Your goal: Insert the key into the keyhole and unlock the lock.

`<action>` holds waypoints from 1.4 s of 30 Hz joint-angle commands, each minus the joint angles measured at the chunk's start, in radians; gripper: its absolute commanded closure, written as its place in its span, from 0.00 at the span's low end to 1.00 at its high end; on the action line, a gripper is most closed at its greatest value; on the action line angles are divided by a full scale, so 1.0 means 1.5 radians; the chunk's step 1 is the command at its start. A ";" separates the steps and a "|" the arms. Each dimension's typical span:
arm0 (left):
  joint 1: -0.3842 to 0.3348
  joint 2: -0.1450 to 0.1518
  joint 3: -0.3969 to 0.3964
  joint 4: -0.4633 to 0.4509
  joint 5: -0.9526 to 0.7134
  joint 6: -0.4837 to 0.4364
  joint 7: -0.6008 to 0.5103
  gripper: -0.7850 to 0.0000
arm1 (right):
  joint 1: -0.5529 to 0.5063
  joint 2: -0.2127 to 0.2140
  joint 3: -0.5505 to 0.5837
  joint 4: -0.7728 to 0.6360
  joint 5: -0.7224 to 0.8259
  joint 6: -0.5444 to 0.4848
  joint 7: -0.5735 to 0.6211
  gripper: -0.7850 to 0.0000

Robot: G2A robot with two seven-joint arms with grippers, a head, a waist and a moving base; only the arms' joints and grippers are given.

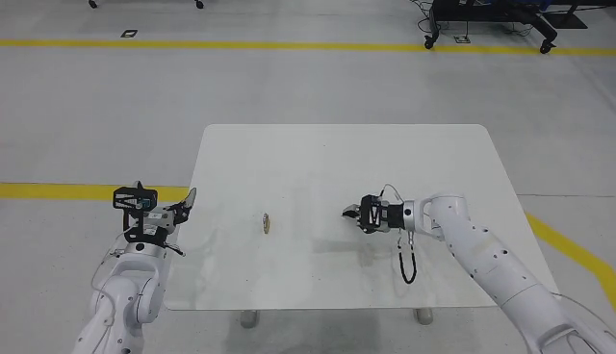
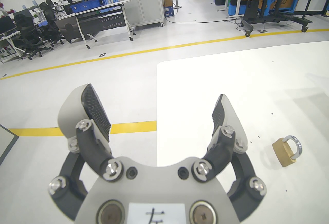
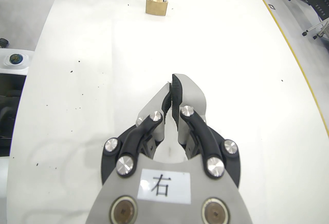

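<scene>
**Padlock on the table between the two grippers, left one spread, right one pinched shut**

Seen from above, the white table (image 1: 385, 152) carries a small brass padlock (image 1: 266, 222) with a silver shackle. It sits at about 9 o'clock from the table's middle, well inside the edges. It looks narrow from overhead and seems to stand on its base with the shackle up. In the right wrist view both legs of the shackle sit down in the body, and the broad brass face is turned toward that camera.

The left gripper (image 2: 154, 94) is at 9 o'clock from the padlock, right at the table's edge and apart from the lock. Its two fingers are spread wide with nothing between the ribbed pads. In its own wrist view one finger hangs over the floor and the other over the tabletop.

The right gripper (image 3: 172, 80) is at 3 o'clock from the padlock, near the table's middle, with its tips pointing toward the lock across bare tabletop. Its pads are pressed together at the tips. Whether the key is pinched between them is too small to tell.

A black cable loop (image 1: 408, 263) hangs from the right arm's wrist, toward 6 o'clock.
</scene>
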 commanded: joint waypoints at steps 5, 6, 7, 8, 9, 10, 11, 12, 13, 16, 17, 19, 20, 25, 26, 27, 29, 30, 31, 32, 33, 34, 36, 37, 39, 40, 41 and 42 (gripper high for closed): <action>0.000 0.000 0.000 0.000 0.000 0.000 0.000 0.00 | 0.000 0.000 0.001 0.001 0.002 -0.002 0.005 1.00; 0.000 0.000 0.000 0.000 0.000 0.000 0.000 0.00 | 0.000 0.000 0.001 0.001 0.002 -0.002 0.005 1.00; 0.000 0.000 0.000 0.000 0.000 0.000 0.000 0.00 | 0.000 0.000 0.001 0.001 0.002 -0.002 0.005 1.00; 0.000 0.000 0.000 0.000 0.000 0.000 0.000 0.00 | 0.000 0.000 0.001 0.001 0.002 -0.002 0.005 1.00; 0.000 0.000 0.000 0.000 0.000 0.000 0.000 0.00 | 0.000 0.000 0.001 0.001 0.002 -0.002 0.005 1.00; 0.000 0.000 0.000 0.000 0.000 0.000 0.000 0.00 | 0.000 0.000 0.001 0.001 0.002 -0.002 0.005 1.00; 0.000 0.000 0.001 0.001 0.000 -0.001 0.000 0.00 | 0.000 0.000 0.001 0.001 0.002 -0.002 0.005 1.00; 0.001 0.000 0.004 0.001 0.013 -0.005 -0.004 0.00 | 0.000 0.000 0.001 0.001 0.002 -0.002 0.005 1.00; 0.000 0.001 0.012 -0.006 0.038 -0.007 -0.015 0.00 | 0.000 0.000 0.001 0.001 0.002 -0.002 0.005 1.00; -0.013 0.000 0.046 -0.030 0.074 -0.036 -0.045 0.00 | 0.000 0.000 0.001 0.001 0.002 -0.002 0.005 1.00; -0.028 -0.001 0.071 -0.034 0.071 -0.070 -0.065 0.00 | 0.000 0.000 0.001 0.001 0.002 -0.002 0.005 1.00; -0.062 -0.002 0.109 -0.030 0.066 -0.140 -0.100 0.00 | 0.000 0.000 0.001 0.001 0.002 -0.002 0.005 1.00; -0.080 -0.002 0.124 -0.025 0.073 -0.158 -0.113 0.00 | 0.000 0.000 0.001 0.001 0.002 -0.002 0.005 1.00; -0.152 -0.007 0.191 0.010 0.092 -0.219 -0.171 0.00 | 0.000 0.000 0.001 0.001 0.002 -0.002 0.005 1.00; -0.166 -0.009 0.204 0.016 0.097 -0.226 -0.184 0.00 | 0.000 0.000 0.001 0.001 0.002 -0.002 0.005 1.00; -0.180 -0.010 0.217 0.022 0.099 -0.229 -0.193 0.00 | 0.000 0.000 0.001 0.001 0.002 -0.002 0.005 1.00; -0.207 -0.015 0.248 0.035 0.090 -0.240 -0.209 0.00 | 0.000 0.000 0.001 0.001 0.002 -0.002 0.005 1.00; -0.223 -0.018 0.267 0.040 0.096 -0.246 -0.222 0.00 | 0.000 0.000 0.001 0.001 0.002 -0.002 0.005 1.00; -0.233 -0.020 0.280 0.044 0.106 -0.245 -0.230 0.00 | 0.000 0.000 0.001 0.001 0.002 -0.002 0.005 1.00; -0.251 -0.025 0.307 0.053 0.121 -0.238 -0.241 0.00 | 0.000 0.000 0.001 0.001 0.002 -0.002 0.005 1.00; -0.259 -0.027 0.321 0.058 0.123 -0.237 -0.245 0.00 | 0.000 0.000 0.001 0.001 0.002 -0.002 0.005 1.00; -0.275 -0.032 0.345 0.070 0.127 -0.233 -0.250 0.00 | 0.000 0.000 0.001 0.001 0.002 -0.002 0.005 1.00; -0.295 -0.038 0.374 0.086 0.136 -0.228 -0.257 0.00 | 0.000 0.000 0.001 0.001 0.002 -0.002 0.005 1.00; -0.311 -0.044 0.394 0.101 0.138 -0.223 -0.262 0.00 | 0.000 0.000 0.001 0.001 0.002 -0.002 0.005 1.00; -0.331 -0.050 0.417 0.121 0.140 -0.216 -0.268 0.00 | 0.000 0.000 0.001 0.001 0.002 -0.002 0.005 1.00; -0.347 -0.056 0.435 0.137 0.144 -0.208 -0.274 0.00 | 0.000 0.000 0.001 0.001 0.002 -0.002 0.005 1.00; -0.355 -0.059 0.444 0.147 0.149 -0.202 -0.278 0.00 | 0.000 0.000 0.001 0.001 0.002 -0.002 0.005 1.00; -0.367 -0.063 0.457 0.161 0.155 -0.193 -0.282 0.00 | 0.000 0.000 0.001 0.001 0.002 -0.002 0.005 1.00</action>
